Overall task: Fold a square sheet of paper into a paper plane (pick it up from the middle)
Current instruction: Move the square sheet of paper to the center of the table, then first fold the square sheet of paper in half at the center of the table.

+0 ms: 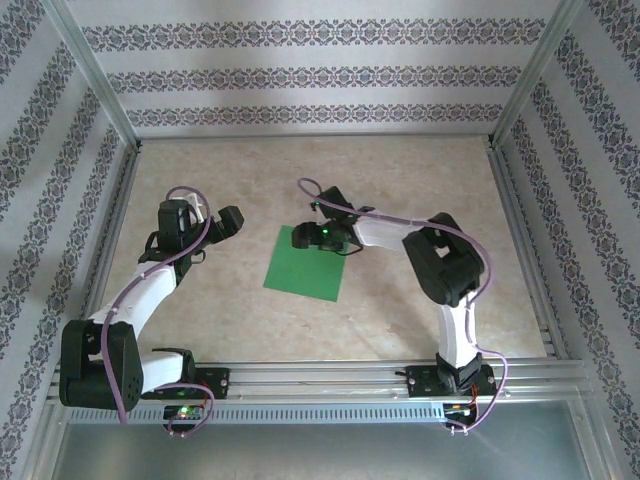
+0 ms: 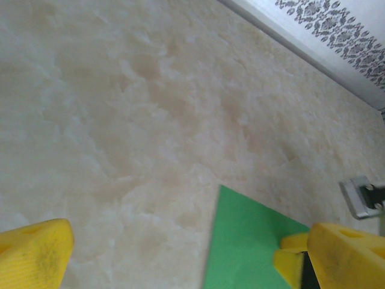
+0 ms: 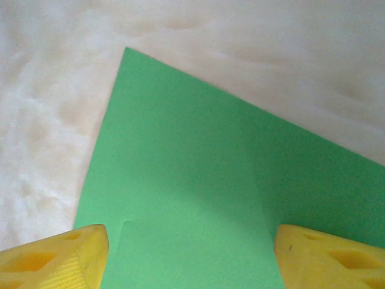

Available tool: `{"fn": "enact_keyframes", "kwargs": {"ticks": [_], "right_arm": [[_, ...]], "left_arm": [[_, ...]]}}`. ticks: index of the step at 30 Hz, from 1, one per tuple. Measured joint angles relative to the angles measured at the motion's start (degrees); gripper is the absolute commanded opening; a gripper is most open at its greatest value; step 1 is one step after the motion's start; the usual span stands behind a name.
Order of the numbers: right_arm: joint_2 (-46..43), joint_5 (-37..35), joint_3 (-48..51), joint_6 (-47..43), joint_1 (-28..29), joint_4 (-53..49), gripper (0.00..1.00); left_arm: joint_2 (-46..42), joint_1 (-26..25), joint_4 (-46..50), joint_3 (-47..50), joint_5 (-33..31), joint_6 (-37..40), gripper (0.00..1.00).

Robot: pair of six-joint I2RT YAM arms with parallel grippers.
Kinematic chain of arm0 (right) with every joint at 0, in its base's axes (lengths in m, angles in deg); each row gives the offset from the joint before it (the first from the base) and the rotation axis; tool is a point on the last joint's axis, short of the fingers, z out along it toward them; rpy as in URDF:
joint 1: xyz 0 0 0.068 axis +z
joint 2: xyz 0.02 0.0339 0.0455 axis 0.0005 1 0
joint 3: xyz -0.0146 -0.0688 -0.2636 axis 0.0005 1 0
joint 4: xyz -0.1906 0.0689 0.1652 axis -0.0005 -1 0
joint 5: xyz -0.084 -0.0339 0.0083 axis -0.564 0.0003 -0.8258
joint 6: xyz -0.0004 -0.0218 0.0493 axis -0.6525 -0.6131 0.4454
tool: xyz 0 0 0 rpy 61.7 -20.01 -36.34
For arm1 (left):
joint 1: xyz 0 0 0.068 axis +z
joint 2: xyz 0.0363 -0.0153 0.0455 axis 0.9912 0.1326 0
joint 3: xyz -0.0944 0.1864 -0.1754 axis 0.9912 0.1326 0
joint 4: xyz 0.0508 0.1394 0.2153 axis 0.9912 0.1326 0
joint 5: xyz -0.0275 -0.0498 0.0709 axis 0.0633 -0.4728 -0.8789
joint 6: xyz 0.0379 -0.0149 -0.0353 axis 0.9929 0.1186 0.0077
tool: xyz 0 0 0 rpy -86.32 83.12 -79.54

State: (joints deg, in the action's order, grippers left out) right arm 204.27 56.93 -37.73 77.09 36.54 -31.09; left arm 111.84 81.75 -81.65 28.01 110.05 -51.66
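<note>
Square sheet of paper flat on table, right hand spread over it — perhaps touching, left hand spread alongside.

A robotics lab test cell: aluminium framing and patterned wallpaper panels enclose the marble-look tabletop spread beneath the jaws.

Bright even light, soft shadows, mild blur

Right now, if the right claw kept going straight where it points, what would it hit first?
Most likely the square sheet of paper, lying flat straight ahead of the open right claw; how close is unclear.
</note>
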Motion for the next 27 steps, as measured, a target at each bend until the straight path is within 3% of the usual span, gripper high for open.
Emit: {"fn": "enact_keyframes", "kwargs": {"ticks": [5,9,18,20,23,27], "right_arm": [[3.80,2.91,-7.37,-8.72,1.95,-6.25,0.70],[0.20,2.64,-6.88,-9.60,0.94,-8.61,0.77],[-30.08,-6.16,12.59,-1.44,-7.43,-5.09,0.91],[-32.41,-7.80,17.07,0.07,-9.73,-4.87,0.97],[-32.65,-9.86,22.34,1.03,-12.37,-5.05,0.98],[-32.65,-12.13,25.38,1.01,-12.76,-6.25,0.98]], "left_arm": [[2.21,-0.17,5.11,-2.91,1.07,-0.02,1.00],[4.94,-2.03,10.36,-6.45,0.66,-0.04,1.00],[17.53,-18.64,28.28,-22.32,-8.55,-0.72,1.00],[20.94,-21.75,31.32,-24.79,-9.92,-1.70,0.99],[26.97,-25.99,35.41,-28.59,-12.07,-3.45,0.89],[33.59,-29.92,38.66,-32.85,-13.35,-5.25,0.87]]}}
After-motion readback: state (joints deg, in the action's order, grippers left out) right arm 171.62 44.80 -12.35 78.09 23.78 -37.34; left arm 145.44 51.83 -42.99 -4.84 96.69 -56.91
